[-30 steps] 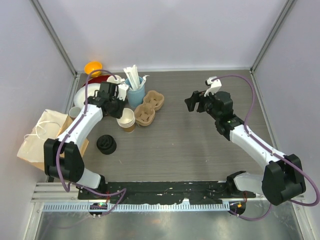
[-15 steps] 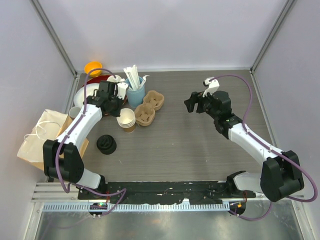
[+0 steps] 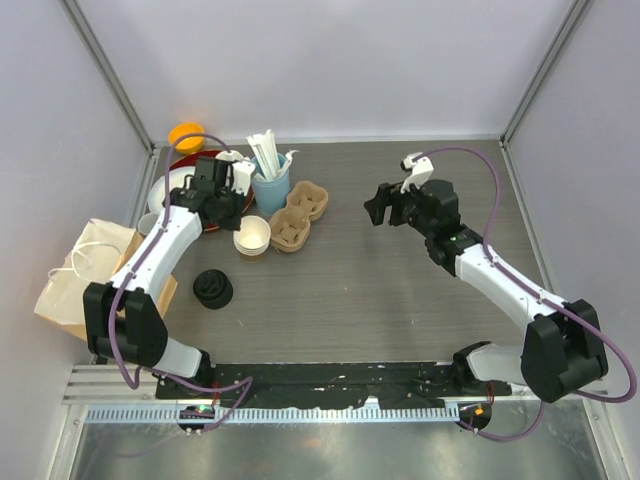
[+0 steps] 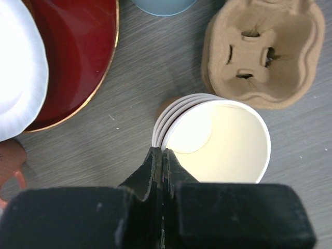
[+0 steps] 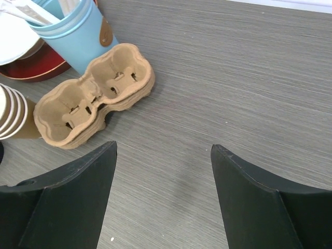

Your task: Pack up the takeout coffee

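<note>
Worktop: a dark grey wood-grain worktop [image 3: 380, 300] carried everything, and it lay bare under the right hand.
Room: pale plain walls [image 3: 320, 60] closed in three sides, with slanted metal frame posts [image 3: 110, 75] in the far corners.
Left hand: the left hand [image 4: 162, 153] had its fingers pressed together, their tips at the near rim of the paper cups. I cannot tell whether the rim was pinched between them.
Paper cups: a nested stack of kraft paper cups [image 4: 218, 140], cream inside and without lids, stood upright directly ahead of the left hand's fingertips.
Black sip lids: a stack of black sip lids [image 3: 212, 288] sat behind the left hand, toward the arm bases and well apart from it.
Cup carrier: a two-cup pulp cup carrier [image 5: 93, 96] lay just beyond the cups from the left hand, and ahead and to the left of the right hand.
Right hand: the right hand [image 5: 163, 148] hovered with its fingers wide apart and nothing between them.
Blue cup: a light blue cup [image 5: 78, 36] of white sticks stood beyond the carrier, touching or nearly touching it.
Plates: a red plate [image 4: 78, 57] with a white plate [image 4: 18, 62] on it lay ahead and to the left of the left hand.
Bag: a brown paper bag [image 3: 75, 280] lay at the worktop's left edge, behind the left hand.
</note>
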Motion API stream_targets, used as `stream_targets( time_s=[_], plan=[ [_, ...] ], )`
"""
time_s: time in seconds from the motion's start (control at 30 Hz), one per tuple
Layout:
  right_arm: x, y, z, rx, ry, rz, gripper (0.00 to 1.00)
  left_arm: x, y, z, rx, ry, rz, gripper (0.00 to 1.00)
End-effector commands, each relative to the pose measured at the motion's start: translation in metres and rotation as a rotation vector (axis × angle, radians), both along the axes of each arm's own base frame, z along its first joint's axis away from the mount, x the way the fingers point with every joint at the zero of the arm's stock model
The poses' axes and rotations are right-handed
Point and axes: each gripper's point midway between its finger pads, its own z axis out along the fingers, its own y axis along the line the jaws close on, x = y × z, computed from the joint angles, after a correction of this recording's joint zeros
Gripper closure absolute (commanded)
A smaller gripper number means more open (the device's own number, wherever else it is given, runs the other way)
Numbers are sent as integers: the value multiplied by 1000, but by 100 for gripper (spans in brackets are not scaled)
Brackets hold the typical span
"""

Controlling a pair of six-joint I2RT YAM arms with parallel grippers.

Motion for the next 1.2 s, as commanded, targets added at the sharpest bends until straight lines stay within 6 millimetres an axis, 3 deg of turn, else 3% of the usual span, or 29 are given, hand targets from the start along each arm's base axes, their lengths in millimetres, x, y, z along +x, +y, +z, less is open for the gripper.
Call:
stream_targets(
  time_s=[0.0, 0.17, 0.37, 0.47, 0.53, 0.7, 0.73, 0.8, 0.87, 0.9, 0.97, 1.0, 1.03, 1.07, 1.1, 1.13, 1.17],
  plan=[
    [-2, 24, 29, 10, -53, 79, 22, -10, -17, 38, -119, -53, -31, 100],
    [-13, 59, 31, 17, -21, 164, 24, -19, -21, 60, -187, -92, -37, 100],
    [-31, 122, 40, 23, 6, 302, 25, -18, -17, 52, -194, -73, 0, 100],
    [-40, 143, 62, 76, -1, 376, 25, -10, -8, 80, -194, -153, 49, 100],
    [-44, 149, 80, 119, -10, 404, 25, -7, -4, 111, -197, -239, 67, 100],
    [-46, 142, 116, 174, -66, 371, 25, -9, -3, 166, -215, -331, 68, 100],
    [-46, 135, 127, 181, -89, 340, 25, -11, -4, 180, -228, -349, 60, 100],
    [-40, 118, 131, 160, -84, 254, 25, -15, -18, 193, -312, -341, 46, 100],
    [-32, 85, 141, 141, -104, 115, 25, -16, -34, 201, -345, -337, 16, 100],
    [-19, 58, 137, 125, -105, 17, 24, -23, -60, 200, -346, -326, -54, 100],
    [-13, 16, 140, 142, -98, -105, 25, -19, -83, 184, -278, -298, -99, 100],
    [-2, -16, 133, 140, -83, -185, 25, -27, -112, 178, -265, -277, -186, 100],
    [-1, -34, 130, 142, -75, -228, 25, -29, -127, 170, -262, -253, -224, 100],
    [-3, -52, 131, 144, -84, -283, 25, -25, -144, 151, -247, -196, -259, 100],
    [-2, -67, 122, 129, -72, -329, 25, -33, -168, 147, -245, -183, -327, 100],
    [0, -92, 117, 119, -68, -399, 24, -32, -178, 141, -223, -177, -349, 100],
    [-1, -106, 115, 111, -70, -440, 23, -25, -196, 120, -200, -141, -367, 100]
  ],
)
